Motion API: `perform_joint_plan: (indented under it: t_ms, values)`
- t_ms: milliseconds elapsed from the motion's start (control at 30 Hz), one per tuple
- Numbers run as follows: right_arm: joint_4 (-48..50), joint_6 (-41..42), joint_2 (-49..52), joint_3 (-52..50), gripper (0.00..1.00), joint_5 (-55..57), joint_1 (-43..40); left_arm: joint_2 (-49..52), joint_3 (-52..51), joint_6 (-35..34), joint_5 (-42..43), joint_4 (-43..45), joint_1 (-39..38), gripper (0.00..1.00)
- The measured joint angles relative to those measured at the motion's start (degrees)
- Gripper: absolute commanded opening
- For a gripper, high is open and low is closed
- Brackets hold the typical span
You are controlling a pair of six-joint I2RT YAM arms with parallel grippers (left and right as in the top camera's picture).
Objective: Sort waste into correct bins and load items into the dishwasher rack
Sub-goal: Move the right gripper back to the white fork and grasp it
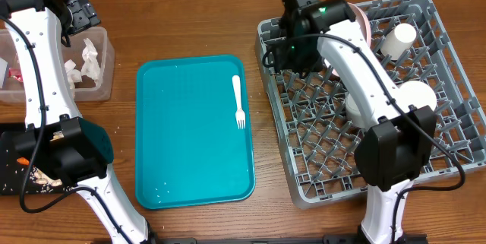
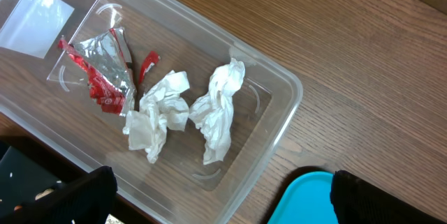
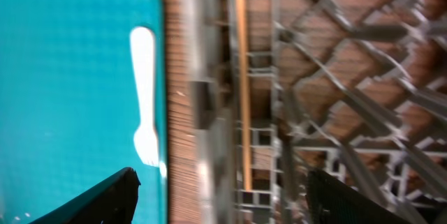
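Two black fingers (image 3: 98, 199) of my right tool (image 3: 222, 182) sit at the bottom corners of the right wrist view. They are spread wide with nothing between them, so that tool is open and empty. Under it I see the left edge of the grey rack (image 3: 328, 112) and a thin strip of wooden counter (image 3: 178, 77). Just past that strip is the teal tray (image 3: 70, 77), and the white fork (image 3: 143, 98) lies flat on it near the tray's right edge, well apart from my fingers. From above, the plate (image 1: 366, 20), the cup (image 1: 399, 40) and a bowl (image 1: 414, 96) are already in the rack, so I think the fork is the last thing to load. My left tool (image 2: 220, 182) is open and empty too. It hangs over the clear tub (image 2: 279, 84), which holds two crumpled napkins (image 2: 157, 112) and the foil wrapper (image 2: 105, 70). That makes me think the paper and foil are sorted. The black tray (image 1: 11, 168) is mostly hidden behind my left arm, so I cannot tell what is on it. Next, I think I should slide the right tool left until it is over the fork's handle. Then I should go down low and pinch from both sides. The fork is thin and lies flat, so it could slip on the smooth tray.
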Motion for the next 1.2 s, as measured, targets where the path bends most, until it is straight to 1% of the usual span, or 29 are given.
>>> perform_joint_plan:
  t_ms: [167,333,433,600,867,1200]
  values:
    - [3.96,1.90,0.00,0.68,0.83,-0.02,7.23,0.00,0.00,0.00,0.00,0.02,0.00,1.00]
    - [10.45,7.54,0.02,0.55,0.82,2.62,15.15,0.00,0.00,0.00,0.00,0.00,0.00,1.00]
    - [12.31,10.91,0.28,-0.11,0.82,4.83,17.66,0.00,0.00,0.00,0.00,0.02,0.00,1.00]
    - [13.25,14.43,4.17,-0.33,0.82,7.74,18.08,0.00,0.00,-0.02,0.00,0.00,0.00,1.00]
    - [12.96,16.15,13.51,-1.33,0.81,10.08,17.75,0.00,0.00,0.00,0.00,0.02,0.00,1.00]
    - [13.05,16.61,14.34,-1.64,0.80,10.45,17.75,0.00,0.00,-0.02,0.00,0.02,0.00,1.00]
